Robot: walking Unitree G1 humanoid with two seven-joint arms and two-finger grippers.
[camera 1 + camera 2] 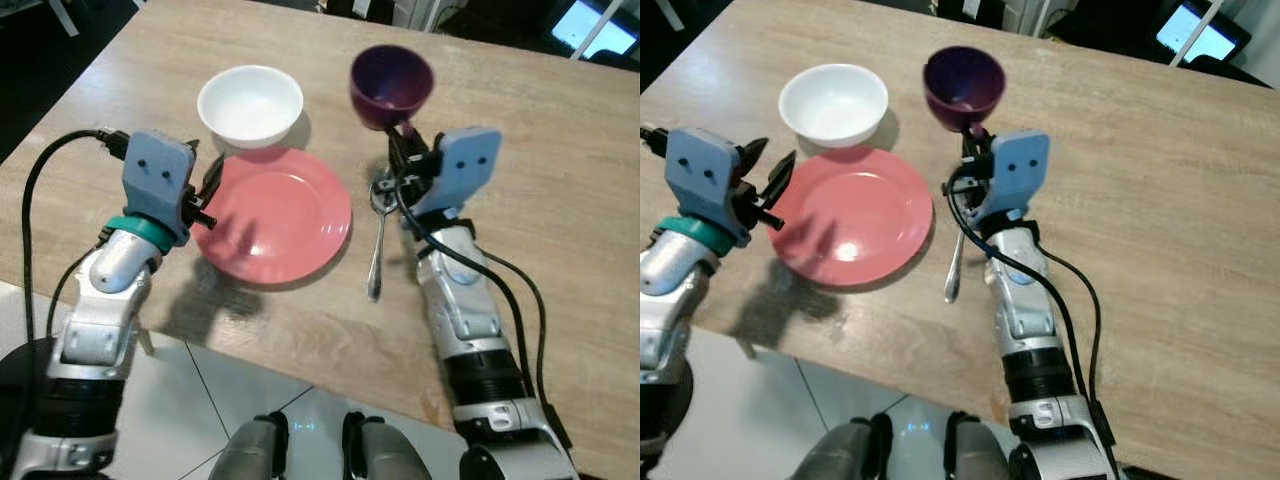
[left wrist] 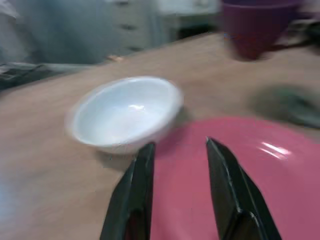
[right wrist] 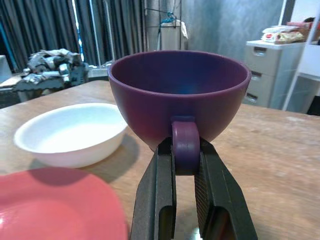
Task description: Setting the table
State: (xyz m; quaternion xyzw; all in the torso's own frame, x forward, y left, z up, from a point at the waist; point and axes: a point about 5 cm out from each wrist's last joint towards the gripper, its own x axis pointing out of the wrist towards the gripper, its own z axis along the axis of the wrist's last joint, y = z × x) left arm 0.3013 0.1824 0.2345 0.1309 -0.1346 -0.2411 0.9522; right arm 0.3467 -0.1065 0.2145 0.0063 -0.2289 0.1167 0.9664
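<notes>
The purple cup is a deep, rounded mug of dark plum colour with a glossy wall, a thick rim and a small loop handle, and its inside looks empty. It is held by that handle: the right gripper has its two black fingers clamped on the loop from either side, so the cup sits upright beyond the fingertips, at about twelve o'clock from the right wrist (whether its base touches the wood cannot be told from these views). At about nine o'clock from the cup stands a white bowl, shallow and plain, near but apart from it. Just beside the bowl, at its six o'clock, lies a round pink plate with a shiny glare on its face; the two rims look close to touching. A metal spoon lies at the plate's three o'clock, its handle pointing toward the near table edge and its bowl end partly hidden under the right gripper. The left gripper hovers over the plate's nine o'clock edge, fingers apart and holding nothing, pointing toward the white bowl. All of it rests on a light wooden table.
</notes>
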